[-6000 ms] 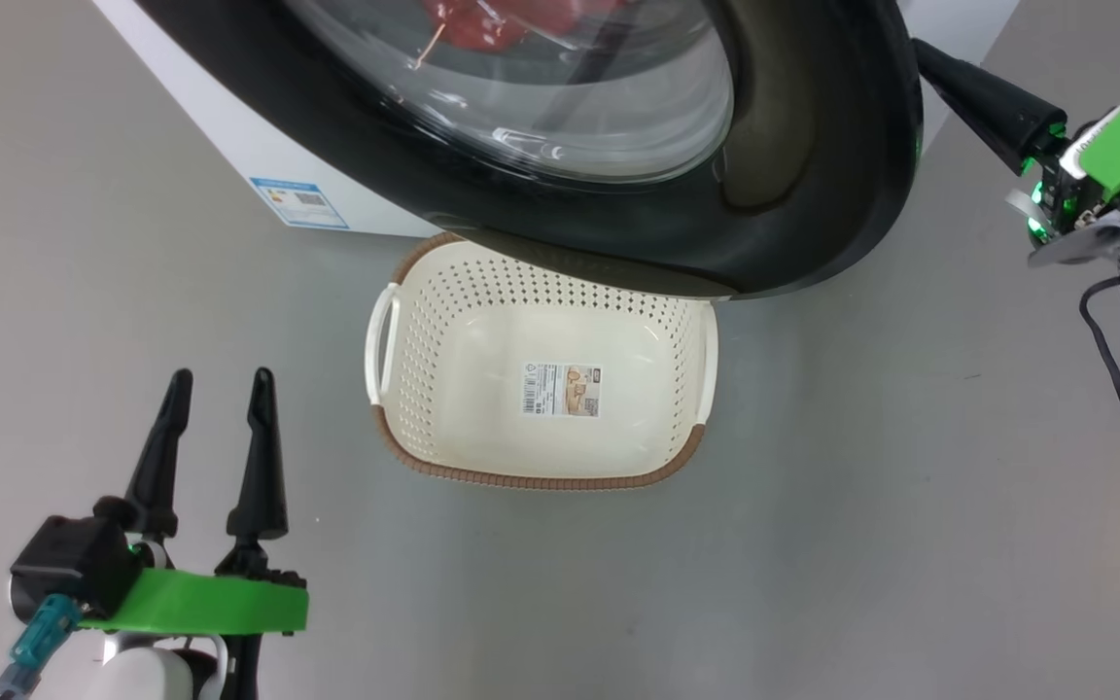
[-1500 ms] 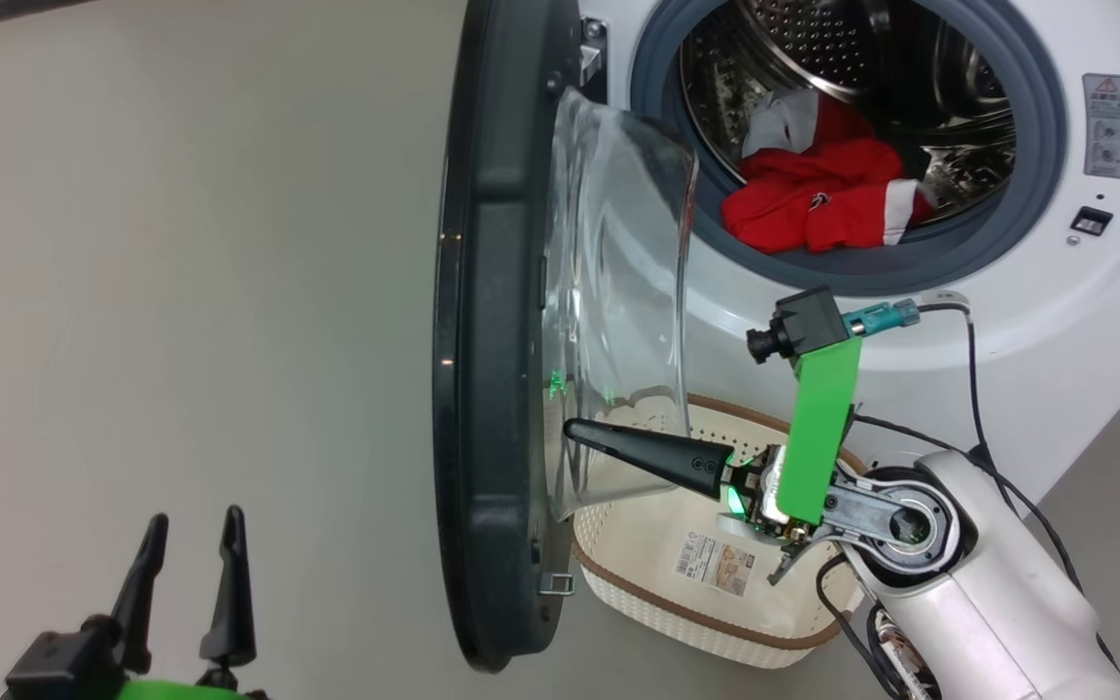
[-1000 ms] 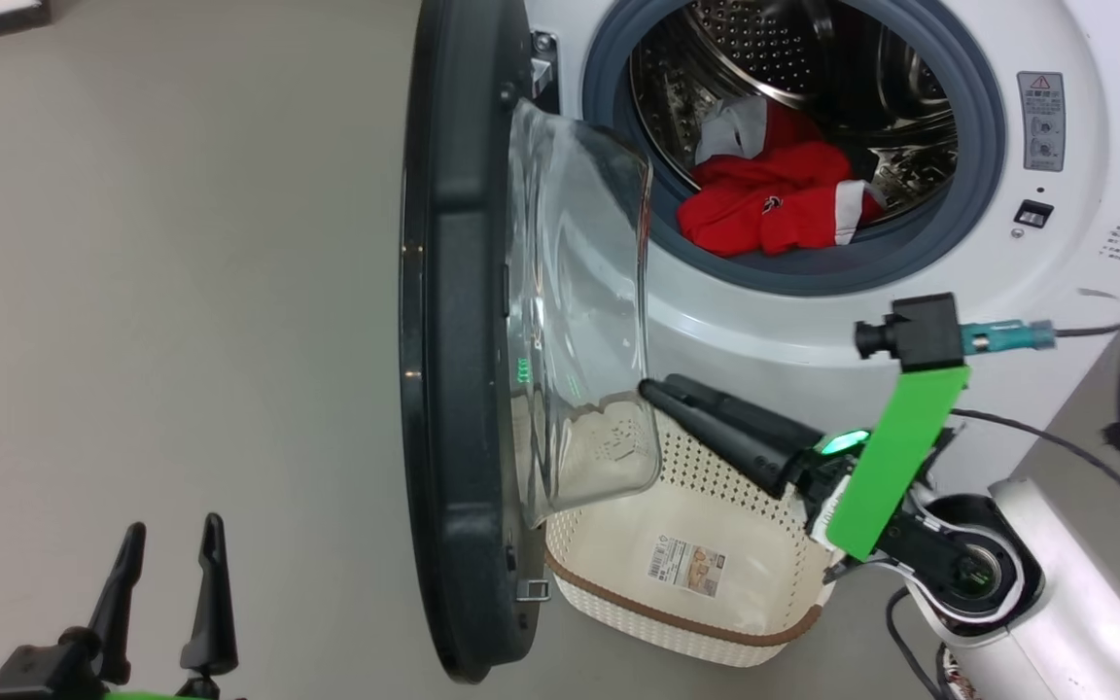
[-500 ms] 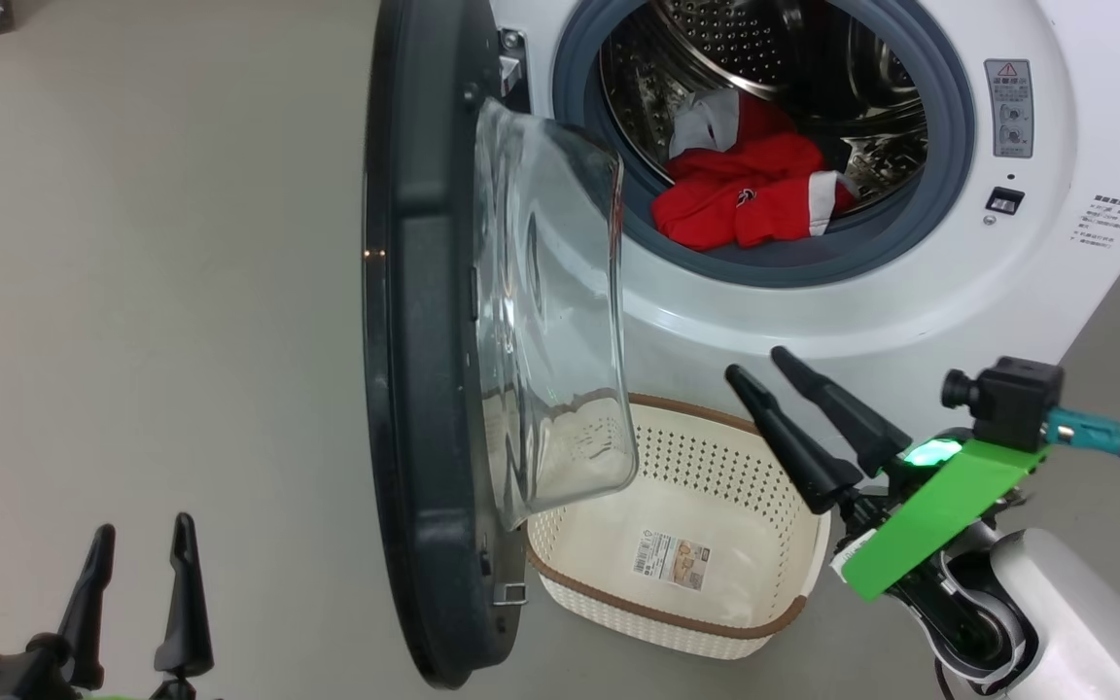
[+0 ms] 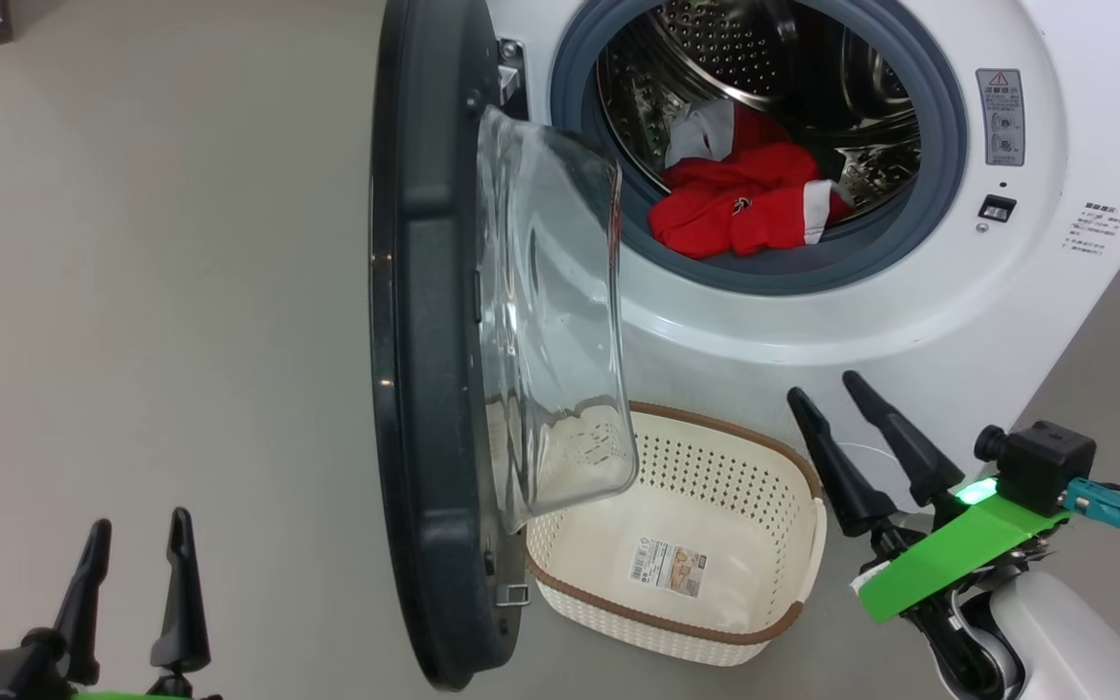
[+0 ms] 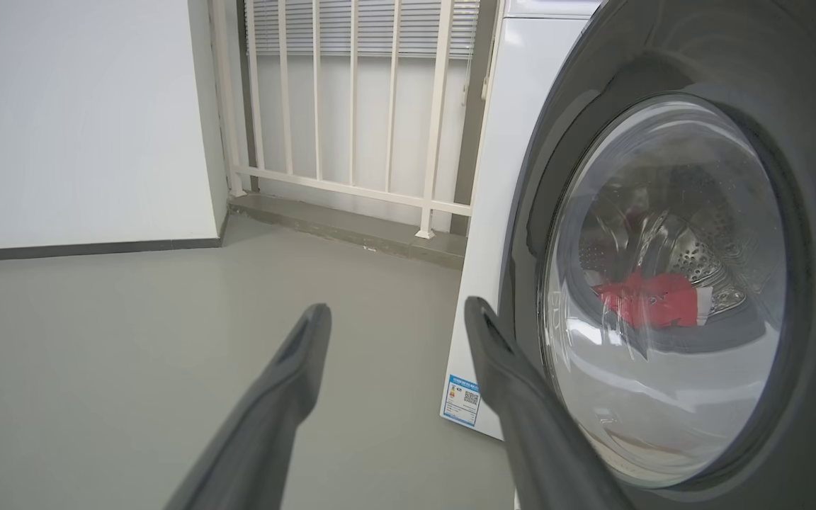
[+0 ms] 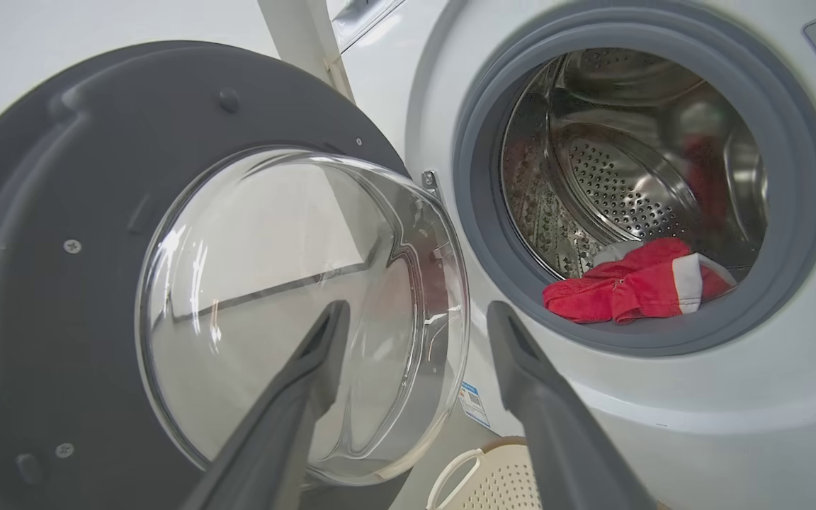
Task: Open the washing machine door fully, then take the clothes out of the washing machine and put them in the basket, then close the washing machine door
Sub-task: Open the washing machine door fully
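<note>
Washing machine door (image 5: 424, 340) swung wide, so step one looks done. clothes (image 5: 735, 209) sitting in drum of washing machine (image 5: 1036, 292). basket (image 5: 706, 467) empty on floor, partly under door glass. left gripper (image 5: 139, 520), right gripper (image 5: 823, 386) both spread, holding nothing. Unloading plus closing left, I'd say.
</note>
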